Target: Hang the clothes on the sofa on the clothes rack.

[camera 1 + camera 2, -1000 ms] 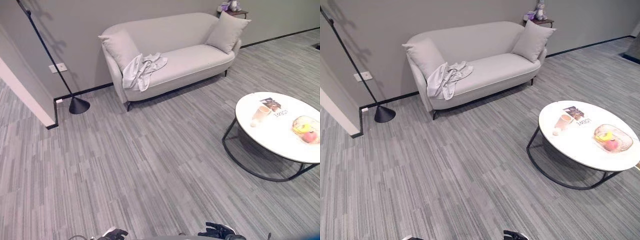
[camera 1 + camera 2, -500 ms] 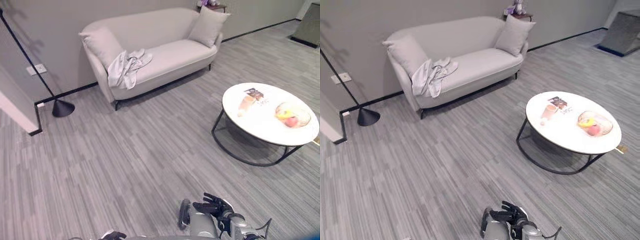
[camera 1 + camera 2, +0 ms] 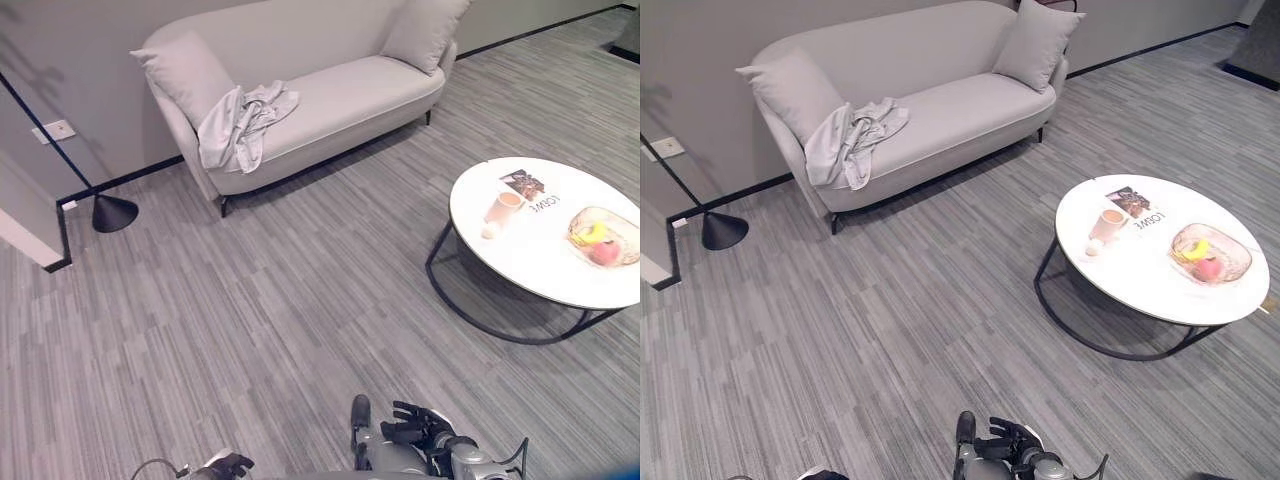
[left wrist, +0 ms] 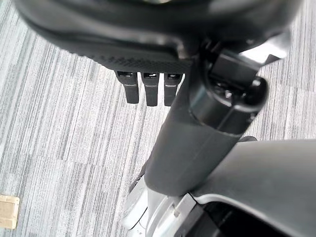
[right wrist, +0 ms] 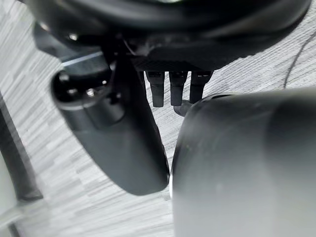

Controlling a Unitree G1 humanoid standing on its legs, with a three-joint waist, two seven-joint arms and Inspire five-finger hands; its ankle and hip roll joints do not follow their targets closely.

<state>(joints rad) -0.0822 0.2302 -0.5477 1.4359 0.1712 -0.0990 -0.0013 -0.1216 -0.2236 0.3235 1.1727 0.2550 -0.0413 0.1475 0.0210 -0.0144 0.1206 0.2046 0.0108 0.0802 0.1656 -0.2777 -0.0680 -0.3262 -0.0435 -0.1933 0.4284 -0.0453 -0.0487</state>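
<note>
A crumpled pale grey garment (image 3: 240,125) lies over the left end of the light grey sofa (image 3: 345,95), hanging down the seat's front beside the left cushion (image 3: 185,75). The sofa stands against the far wall, several steps away across the floor. My right hand (image 3: 415,430) hangs low at the bottom edge, and its wrist view shows relaxed fingers (image 5: 175,89) with nothing in them. My left hand (image 3: 228,464) is at the bottom left, its fingers (image 4: 145,89) also loose and holding nothing. Both hands are far from the garment.
A round white coffee table (image 3: 540,270) on a black wire frame stands at the right, carrying a cup (image 3: 502,208), a booklet and a bowl of fruit (image 3: 603,236). A floor lamp's black cone base (image 3: 110,212) sits left of the sofa by a wall corner (image 3: 35,225). Grey carpet lies between.
The whole picture has shifted, so the camera has moved; the sofa now sits further left and fills more of the view. My right hand has moved level, still at the bottom edge.
</note>
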